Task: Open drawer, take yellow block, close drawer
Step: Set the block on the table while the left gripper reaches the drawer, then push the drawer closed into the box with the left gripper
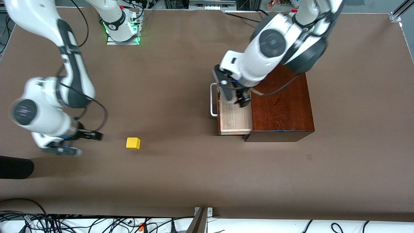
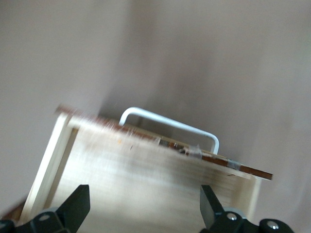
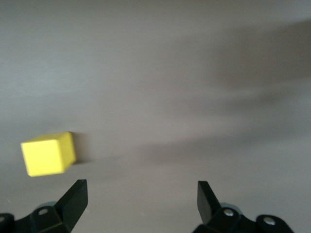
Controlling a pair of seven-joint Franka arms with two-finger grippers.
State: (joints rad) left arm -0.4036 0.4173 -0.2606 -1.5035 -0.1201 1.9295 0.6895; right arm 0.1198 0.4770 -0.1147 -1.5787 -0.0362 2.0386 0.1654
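The drawer stands pulled out of the dark wooden box, and the yellow block lies alone on the worktop, well apart from it toward the right arm's end. The right tool, fingers spread and empty, hangs well above the table, off to the left of the block. The left tool, fingers also spread, hovers over the open tray. It seems the closing step remains: the left tool must push the drawer front inward.

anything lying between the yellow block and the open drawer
Nothing: in the front view only bare brown table separates the small bright yellow cube from the pulled-out pale wood drawer with its white bar handle.
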